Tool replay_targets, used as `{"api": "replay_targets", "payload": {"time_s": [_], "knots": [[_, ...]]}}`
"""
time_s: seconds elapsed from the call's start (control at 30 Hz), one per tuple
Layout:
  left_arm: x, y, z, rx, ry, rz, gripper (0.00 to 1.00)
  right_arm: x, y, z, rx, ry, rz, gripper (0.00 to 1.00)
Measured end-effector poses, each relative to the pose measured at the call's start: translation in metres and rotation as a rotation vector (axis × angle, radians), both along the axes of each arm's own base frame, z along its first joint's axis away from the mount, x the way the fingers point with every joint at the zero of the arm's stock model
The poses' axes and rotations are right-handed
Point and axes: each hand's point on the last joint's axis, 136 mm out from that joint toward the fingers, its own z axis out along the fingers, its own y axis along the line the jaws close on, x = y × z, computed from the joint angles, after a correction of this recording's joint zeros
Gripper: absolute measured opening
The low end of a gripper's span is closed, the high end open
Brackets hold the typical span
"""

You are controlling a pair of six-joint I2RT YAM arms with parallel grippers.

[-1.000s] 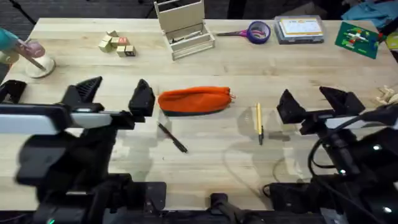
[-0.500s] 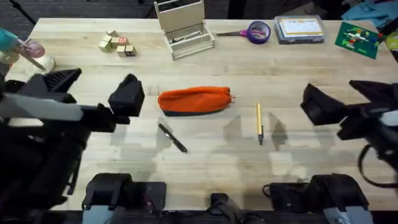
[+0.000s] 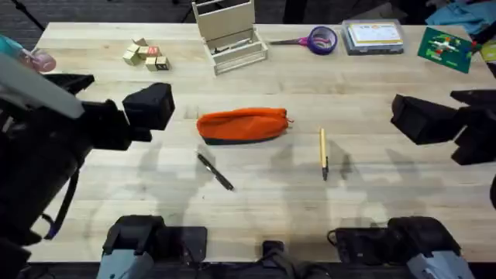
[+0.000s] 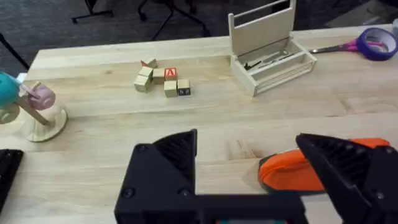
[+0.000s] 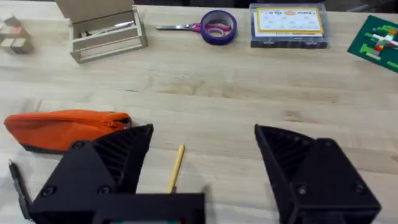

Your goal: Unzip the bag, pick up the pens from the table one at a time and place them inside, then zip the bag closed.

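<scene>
The bench [image 3: 372,85] was a pale plank top, with clutter confined to the upper edge of the overhead frame: blocks [image 3: 146,55] at upper left, a wooden tray [image 3: 231,39] at top centre, purple-handled scissors [image 3: 318,39] and a clear box [image 3: 373,36] to the upper right.

The bag [image 3: 243,125] lay flat at centre frame, long axis left to right, zipper edge toward the top, apparently zipped shut. The black pen [image 3: 215,170] lay diagonally just below the bag's left half, apart from it. The tan pen [image 3: 323,153] lay upright in the frame to the right of the bag, dark tip downward.

The left hand [image 3: 147,108] stood left of the bag, raised, fingers spread wide and holding nothing. The right hand [image 3: 422,118] stood well to the right of the tan pen, also wide open and empty. In the right wrist view the bag's pull end sat nearest that hand.

Step in hand, by judgement: unzipping. Recommended procedure: pin the bag's left end with the left hand, pinch the pull at the right end with the right hand, and draw along the zipper line without lifting the bag.
</scene>
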Motion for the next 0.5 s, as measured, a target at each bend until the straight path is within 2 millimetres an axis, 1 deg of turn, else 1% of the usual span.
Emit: {"api": "replay_targets", "payload": {"time_s": [0.27, 0.5], "knots": [[0.007, 0.0, -0.007, 0.002, 0.045, -0.001, 0.993, 0.001, 0.0, -0.001, 0.0, 0.006, 0.0, 0.998], [0.007, -0.001, -0.012, 0.055, 0.069, -0.033, 0.992, 0.001, 0.0, -0.001, 0.0, 0.006, 0.0, 0.998]]}}
